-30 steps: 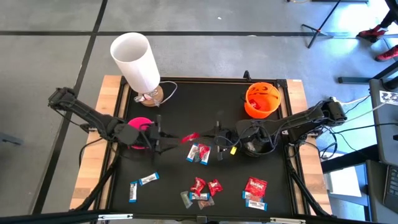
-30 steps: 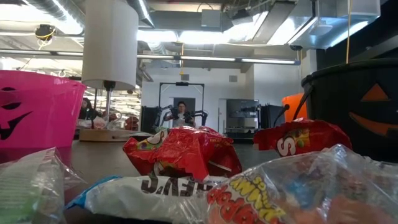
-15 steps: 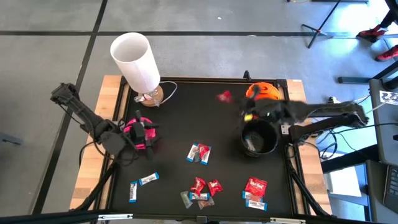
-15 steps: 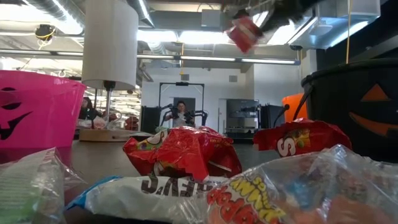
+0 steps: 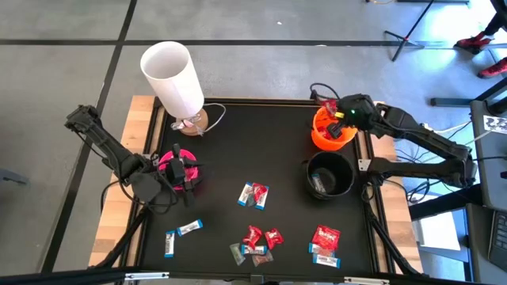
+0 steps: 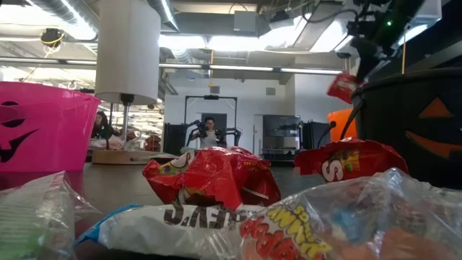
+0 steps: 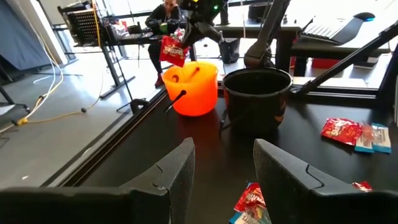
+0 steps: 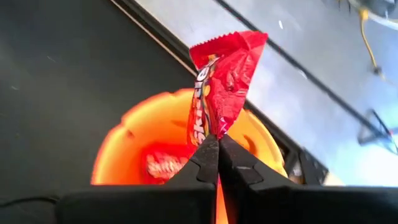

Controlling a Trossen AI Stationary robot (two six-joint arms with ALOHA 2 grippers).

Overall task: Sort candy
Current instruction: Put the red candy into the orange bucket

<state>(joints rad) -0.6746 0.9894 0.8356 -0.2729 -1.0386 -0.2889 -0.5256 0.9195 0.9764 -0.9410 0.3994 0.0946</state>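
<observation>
My right gripper (image 5: pixel 334 111) is shut on a red candy packet (image 8: pixel 222 81) and hangs over the orange bowl (image 5: pixel 333 133) at the table's far right. Another red packet (image 8: pixel 163 165) lies inside that bowl. The held packet also shows in the low view (image 6: pixel 341 87) and the left wrist view (image 7: pixel 173 48). My left gripper (image 7: pixel 224 168) is open and touches nothing. It hovers at the pink bowl (image 5: pixel 176 161) on the table's left. Several other candies lie flat on the black mat: a pair in the middle (image 5: pixel 253 194) and groups along the near edge (image 5: pixel 257 241). My right gripper pinches the red packet between its two fingertips (image 8: pixel 208 155) at the packet's lower end (image 8: pixel 216 127). The packet is lifted clear and stands up beyond the fingertips, above the orange bowl's opening.
A black bowl (image 5: pixel 329 176) stands just on the near side of the orange one. A white lamp (image 5: pixel 170 75) on a wooden base (image 5: pixel 192 123) occupies the far left corner. More candies lie near right (image 5: pixel 325 241) and near left (image 5: pixel 182 231). The mat's middle holds a pair of candies.
My right gripper has carried the red packet from low over the table's middle, up and toward the far right corner, ending over the orange bowl. My left gripper has drawn back from the middle toward the left, to the pink bowl, and has kept still since.
</observation>
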